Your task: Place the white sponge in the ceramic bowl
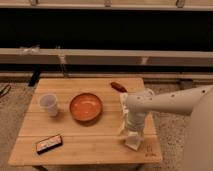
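The ceramic bowl (86, 107) is orange-red and shallow, and sits empty near the middle of the wooden table (80, 150). The white sponge (135, 142) lies near the table's front right corner, well to the right of the bowl. My gripper (132, 132) points down from the pale arm that reaches in from the right. It is right over the sponge and hides the sponge's top part.
A translucent plastic cup (49, 104) stands left of the bowl. A dark rectangular device (49, 143) lies at the front left. A small red-brown object (118, 86) lies at the back right. A white bottle (123, 101) shows partly behind the arm.
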{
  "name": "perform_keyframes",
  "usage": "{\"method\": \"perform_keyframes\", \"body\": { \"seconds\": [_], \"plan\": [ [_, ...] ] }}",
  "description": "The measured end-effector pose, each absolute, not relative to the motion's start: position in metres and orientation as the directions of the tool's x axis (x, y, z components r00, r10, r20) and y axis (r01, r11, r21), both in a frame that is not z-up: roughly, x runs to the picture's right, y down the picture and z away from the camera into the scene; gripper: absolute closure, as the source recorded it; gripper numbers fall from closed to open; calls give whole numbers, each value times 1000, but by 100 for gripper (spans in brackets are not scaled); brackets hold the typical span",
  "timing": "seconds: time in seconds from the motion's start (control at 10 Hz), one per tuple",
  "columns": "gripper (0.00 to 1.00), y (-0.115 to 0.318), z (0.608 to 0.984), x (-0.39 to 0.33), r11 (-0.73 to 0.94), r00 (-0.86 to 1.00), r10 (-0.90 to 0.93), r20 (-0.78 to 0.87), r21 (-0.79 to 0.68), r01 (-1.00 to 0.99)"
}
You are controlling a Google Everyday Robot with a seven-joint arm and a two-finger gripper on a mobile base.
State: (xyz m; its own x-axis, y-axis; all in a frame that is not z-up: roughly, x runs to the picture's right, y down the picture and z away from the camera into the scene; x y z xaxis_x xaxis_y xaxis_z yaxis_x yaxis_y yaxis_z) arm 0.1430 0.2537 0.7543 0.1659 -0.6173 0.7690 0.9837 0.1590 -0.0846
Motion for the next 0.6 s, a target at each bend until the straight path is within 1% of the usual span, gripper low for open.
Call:
{"method": "perform_keyframes", "body": {
  "seconds": [0.2,0.6],
  "plan": [
    [20,256,759,153,191,203,-618,759,-105,976],
    [20,268,771,155,205,225,-606,763,-123,971]
  ]
}}
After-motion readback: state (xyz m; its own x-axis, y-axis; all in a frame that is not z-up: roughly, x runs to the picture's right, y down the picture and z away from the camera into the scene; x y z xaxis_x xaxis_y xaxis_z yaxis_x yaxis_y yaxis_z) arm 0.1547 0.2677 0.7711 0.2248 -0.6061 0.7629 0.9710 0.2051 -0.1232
